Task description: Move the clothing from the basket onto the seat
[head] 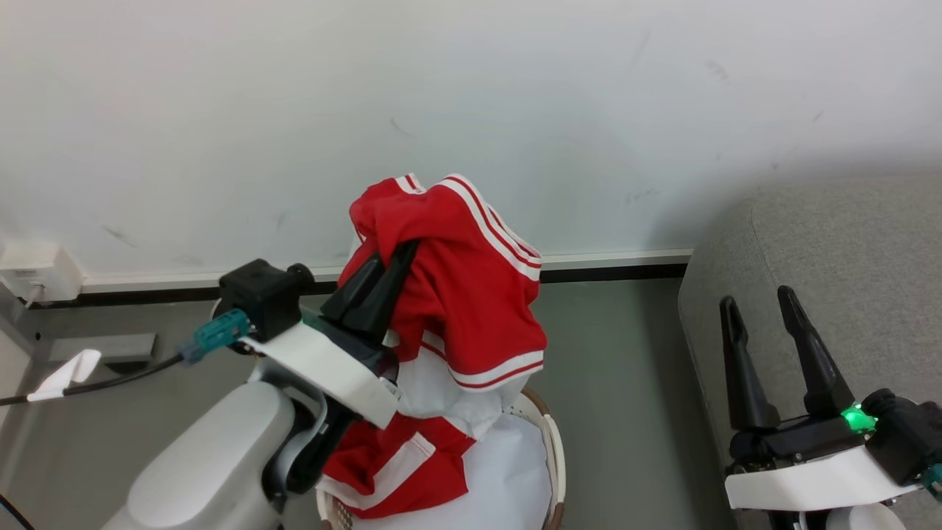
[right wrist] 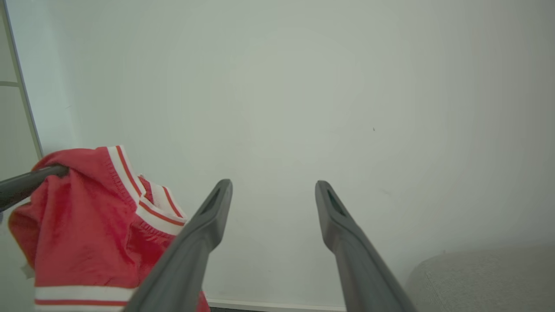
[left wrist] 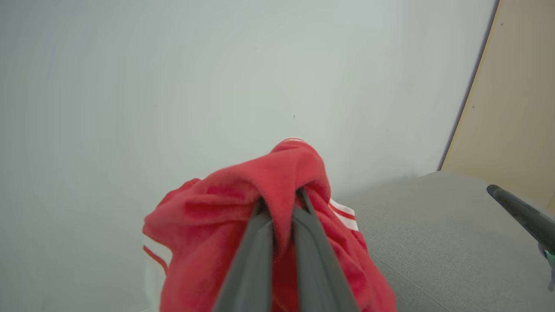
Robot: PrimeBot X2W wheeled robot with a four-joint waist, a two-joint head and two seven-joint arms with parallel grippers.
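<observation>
My left gripper (head: 397, 254) is shut on a red garment with white stripes (head: 471, 287), lifted above the basket (head: 553, 442) near the wall. In the left wrist view its fingers (left wrist: 260, 234) pinch a fold of the red cloth (left wrist: 243, 203). The garment drapes down over the basket, where more red and white clothing (head: 390, 460) lies on a white sheet. My right gripper (head: 758, 305) stands open and empty in front of the grey seat (head: 846, 258); its spread fingers (right wrist: 208, 216) show in the right wrist view, with the held garment (right wrist: 86, 216) to their left.
A white wall with a skirting board (head: 618, 261) runs behind everything. A white socket box (head: 33, 272) sits at the far left on the wall, and a black cable runs to my left arm above the grey floor (head: 625, 368). A beige panel (left wrist: 516, 108) rises beyond the seat.
</observation>
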